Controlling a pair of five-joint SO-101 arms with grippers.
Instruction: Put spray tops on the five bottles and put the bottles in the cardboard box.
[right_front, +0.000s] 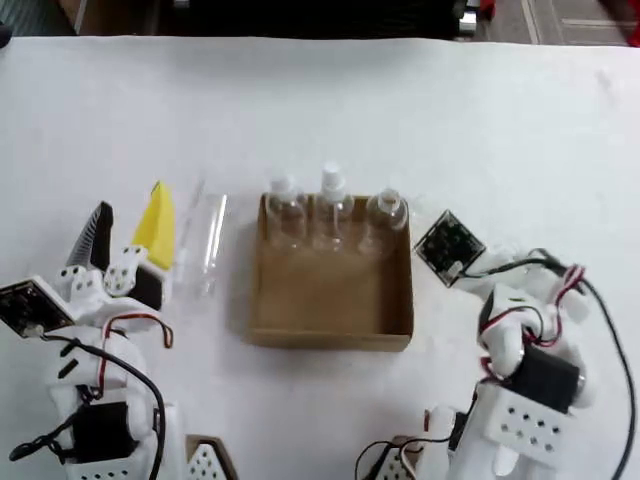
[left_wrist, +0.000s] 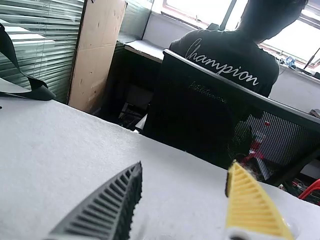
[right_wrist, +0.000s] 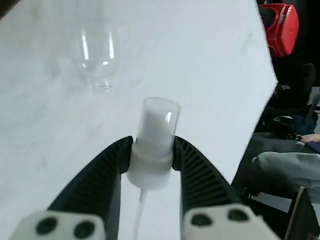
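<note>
A cardboard box (right_front: 330, 300) sits mid-table with three clear bottles (right_front: 333, 215) standing along its far wall; white tops show on the left two. Another clear bottle (right_front: 207, 235) lies on the table left of the box, beside the yellow finger (right_front: 157, 218). My left gripper (right_front: 130, 200) is open just left of that bottle, its black and yellow fingers spread with nothing between them (left_wrist: 185, 167). My right gripper (right_wrist: 152, 142) is shut on a white spray top (right_wrist: 159, 117), whose thin tube hangs down between the fingers. A clear bottle (right_wrist: 100, 55) lies on the table beyond it.
The right arm (right_front: 520, 370) stands right of the box, its wrist camera board (right_front: 450, 247) close to the box's far right corner. White table (right_front: 450, 110) stretches behind the box up to the far edge.
</note>
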